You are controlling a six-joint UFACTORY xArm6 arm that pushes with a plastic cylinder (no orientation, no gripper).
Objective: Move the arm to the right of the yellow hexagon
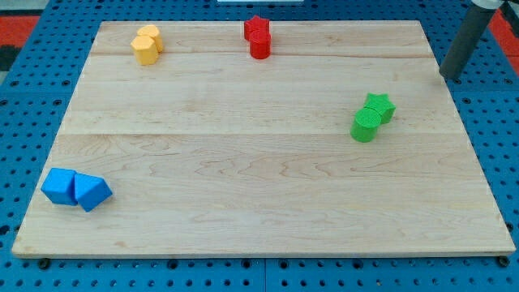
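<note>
Two yellow blocks touch at the board's top left: a yellow hexagon [144, 49] in front and a second yellow block [152, 35] just behind it. My rod comes down from the view's top right corner, and my tip [447, 79] rests near the board's right edge, far to the right of the yellow blocks. The tip touches no block; the nearest blocks are the green ones, below and to its left.
A red star [256, 27] and a red cylinder [259, 45] stand together at the top centre. A green star [379, 106] and a green cylinder [365, 126] touch at the right. A blue cube [59, 186] and a blue triangular block [92, 192] sit at the bottom left.
</note>
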